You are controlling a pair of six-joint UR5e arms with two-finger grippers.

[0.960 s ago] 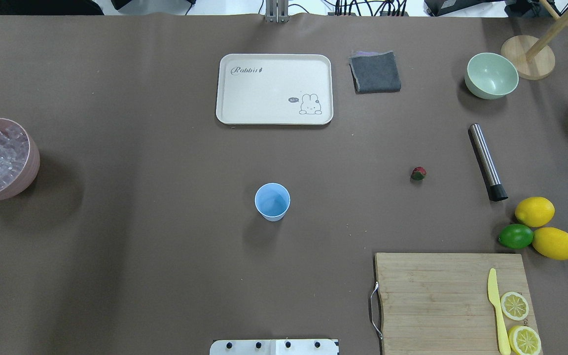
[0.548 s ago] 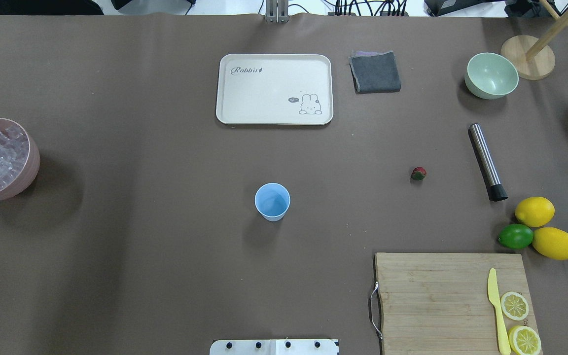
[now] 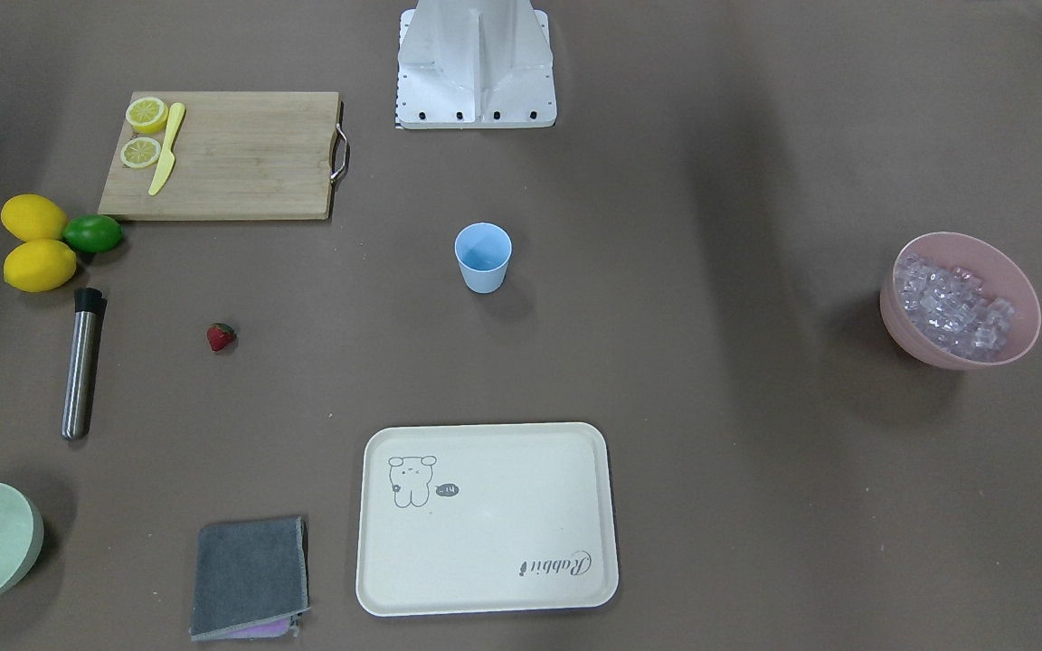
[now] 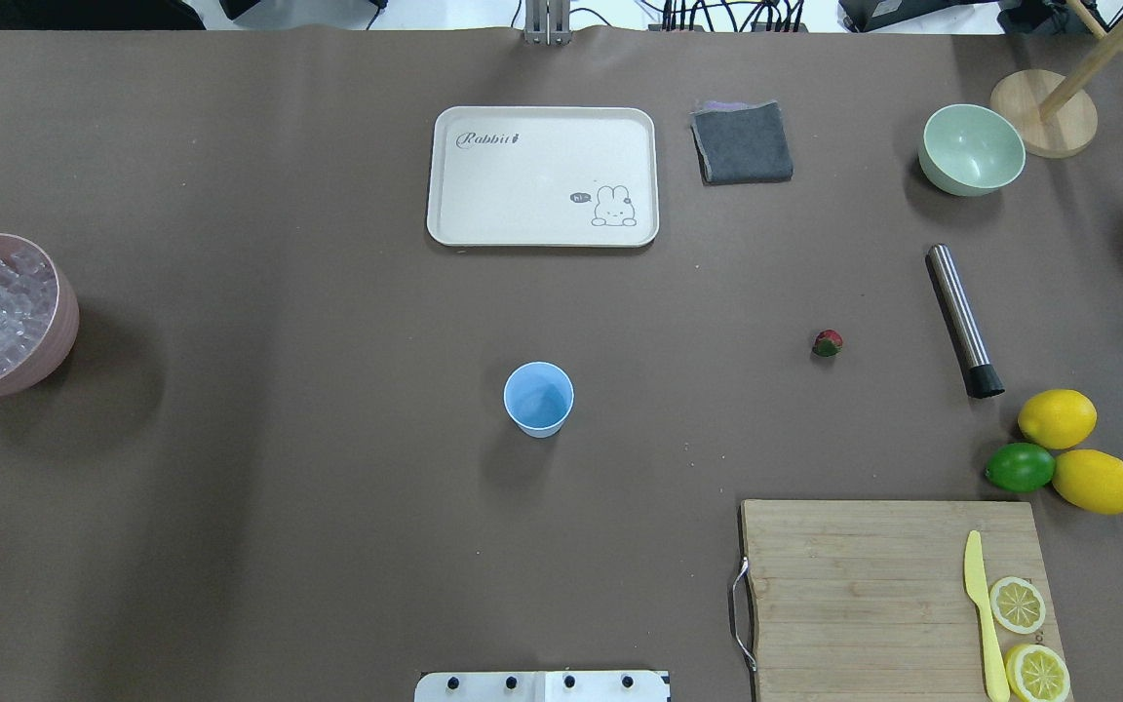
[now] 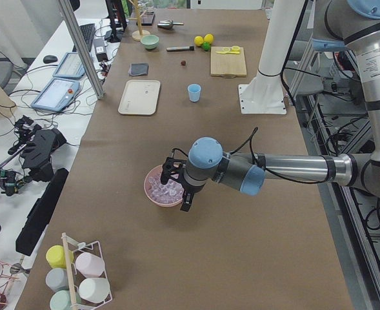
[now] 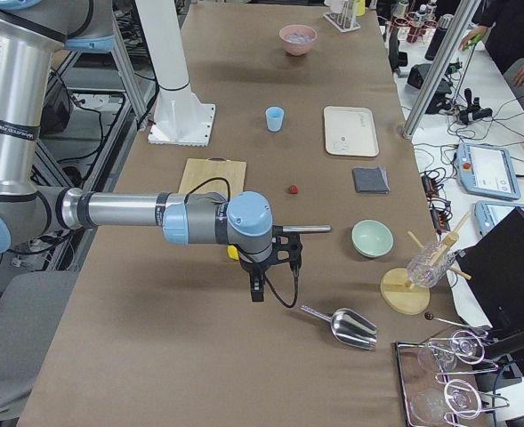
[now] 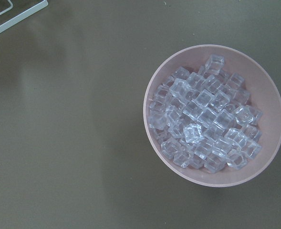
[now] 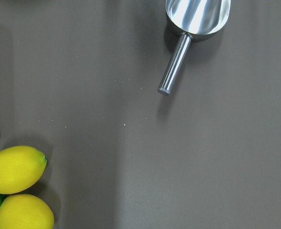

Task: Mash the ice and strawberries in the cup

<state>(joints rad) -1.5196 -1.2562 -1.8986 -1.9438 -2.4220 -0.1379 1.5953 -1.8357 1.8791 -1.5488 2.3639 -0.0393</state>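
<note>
The light blue cup [image 4: 538,398] stands upright near the middle of the table [image 4: 230,507], straight out from my base and apart from everything else. The strawberry [image 4: 827,342] lies on the table well off to my right, between the cup and the steel muddler [image 4: 961,317], which lies close to two lemons [image 4: 1057,418] and a lime [image 4: 1020,467]. The ice [image 7: 204,119] is heaped in the pink bowl [image 7: 266,90] on the table's left side, well apart from the cup. My left gripper [image 5: 177,187] hangs above that bowl, its wrist camera looking straight down on the cubes. My right gripper [image 6: 275,262] hovers over the table near the lemons, with a metal scoop [image 8: 197,16] lying further out. Both grippers are wide open. Beyond the cup lies a cream tray [image 4: 542,127], a folded grey cloth [image 4: 742,143] beside it; a wooden cutting board [image 4: 854,585] sits at my near right.
</note>
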